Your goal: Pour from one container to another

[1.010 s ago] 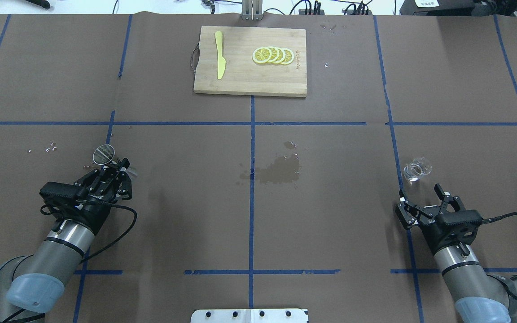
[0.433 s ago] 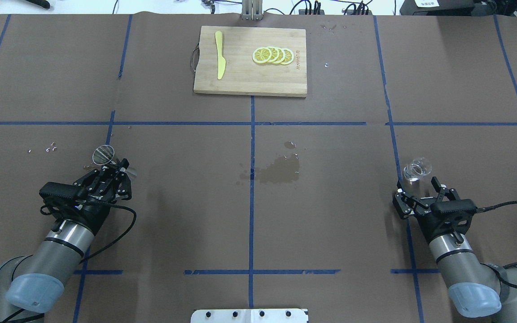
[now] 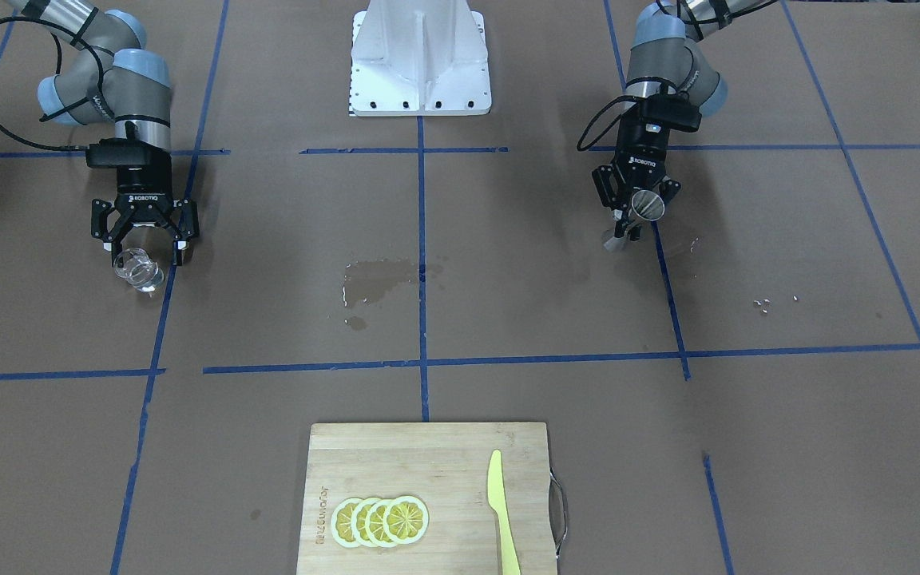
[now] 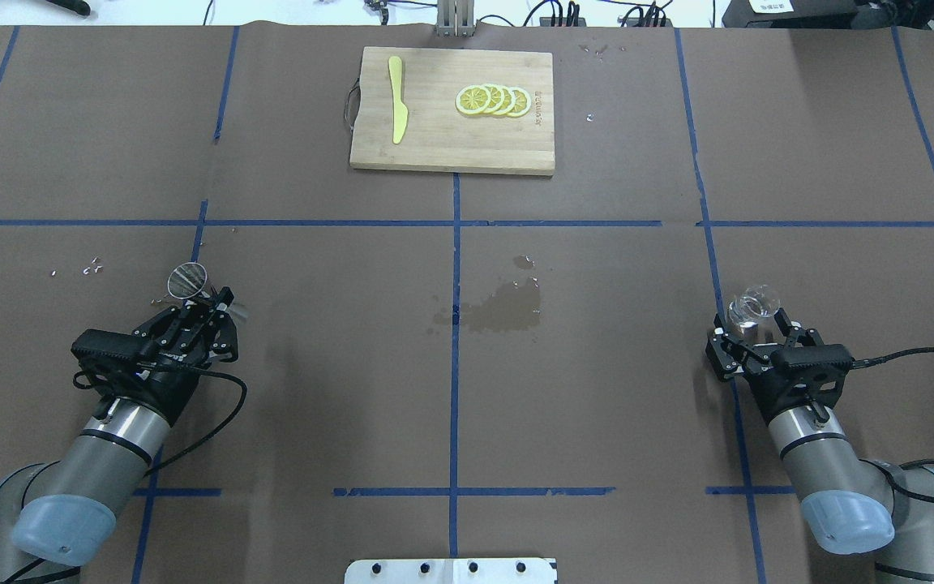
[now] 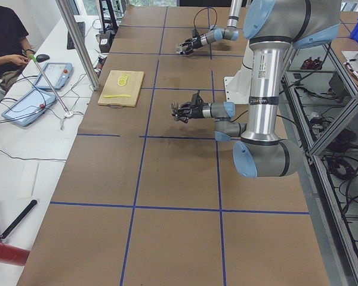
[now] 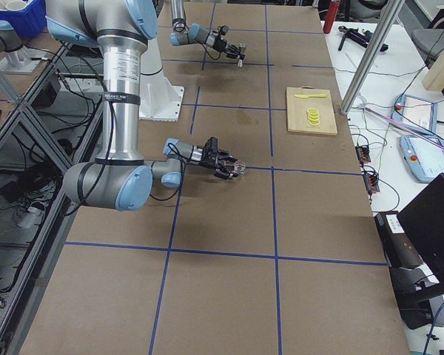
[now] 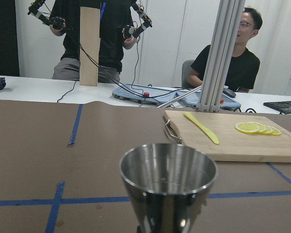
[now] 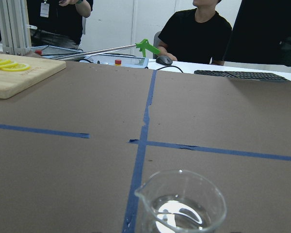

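Glass cup (image 4: 753,307) stood at mouth of right gripper (image 4: 755,332), jaws wide apart, gripping nothing; left gripper (image 4: 222,305) clamped on jigger (image 4: 187,278).

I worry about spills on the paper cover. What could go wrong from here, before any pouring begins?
1. The right gripper is open around the glass cup, which holds liquid; an off-centre close could tip it.
2. The jigger in the left gripper has a small mouth, so the pour may miss; a wet patch already marks the table.
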`<state>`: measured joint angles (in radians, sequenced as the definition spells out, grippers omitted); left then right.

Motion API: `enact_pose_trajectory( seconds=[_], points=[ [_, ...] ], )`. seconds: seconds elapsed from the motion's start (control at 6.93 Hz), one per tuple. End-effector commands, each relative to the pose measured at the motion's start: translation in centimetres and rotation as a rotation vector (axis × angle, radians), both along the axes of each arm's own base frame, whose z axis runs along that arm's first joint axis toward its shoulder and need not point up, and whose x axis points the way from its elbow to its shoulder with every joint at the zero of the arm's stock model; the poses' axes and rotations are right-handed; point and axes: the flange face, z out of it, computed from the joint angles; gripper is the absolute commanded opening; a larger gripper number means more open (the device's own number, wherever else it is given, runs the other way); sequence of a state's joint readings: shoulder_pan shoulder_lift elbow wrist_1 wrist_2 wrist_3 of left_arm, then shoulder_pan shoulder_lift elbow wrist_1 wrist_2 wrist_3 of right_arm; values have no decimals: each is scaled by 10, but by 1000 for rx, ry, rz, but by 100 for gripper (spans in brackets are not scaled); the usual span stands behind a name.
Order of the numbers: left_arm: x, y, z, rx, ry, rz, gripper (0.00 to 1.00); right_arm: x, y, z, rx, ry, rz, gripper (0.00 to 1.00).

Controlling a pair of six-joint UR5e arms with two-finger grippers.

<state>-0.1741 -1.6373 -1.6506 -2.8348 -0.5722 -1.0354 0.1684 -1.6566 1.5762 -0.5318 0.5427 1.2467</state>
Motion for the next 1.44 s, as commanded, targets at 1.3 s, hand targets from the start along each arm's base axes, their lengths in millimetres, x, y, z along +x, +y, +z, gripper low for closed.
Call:
enact_pose_trajectory(
  seconds=[1.3],
  points=[
    [1,1,2,0,1,2,0,0,-20,3,-34,-10,-1,71]
  ],
)
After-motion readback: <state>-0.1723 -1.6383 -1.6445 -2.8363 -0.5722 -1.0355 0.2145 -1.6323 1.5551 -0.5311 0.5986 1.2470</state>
